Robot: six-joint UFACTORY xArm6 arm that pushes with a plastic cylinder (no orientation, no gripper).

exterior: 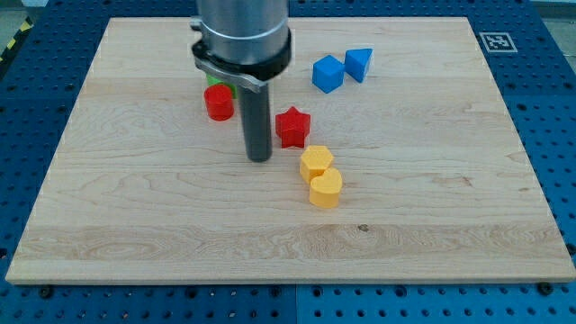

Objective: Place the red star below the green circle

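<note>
Yellow blocks (321,176) lie nearest you. Your tip (259,158), holding nothing, sits just left of the red star (292,126); the green circle (217,83) shows upper-left, mostly hidden.

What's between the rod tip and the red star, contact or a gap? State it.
Apart. The camera view shows a thin strip of bare wood between my tip and the red star, which sits just to the tip's right.

The red star (292,126) is set just right of my tip (259,158), with the red cylinder (219,103) lying toward the view's upper left.
</note>
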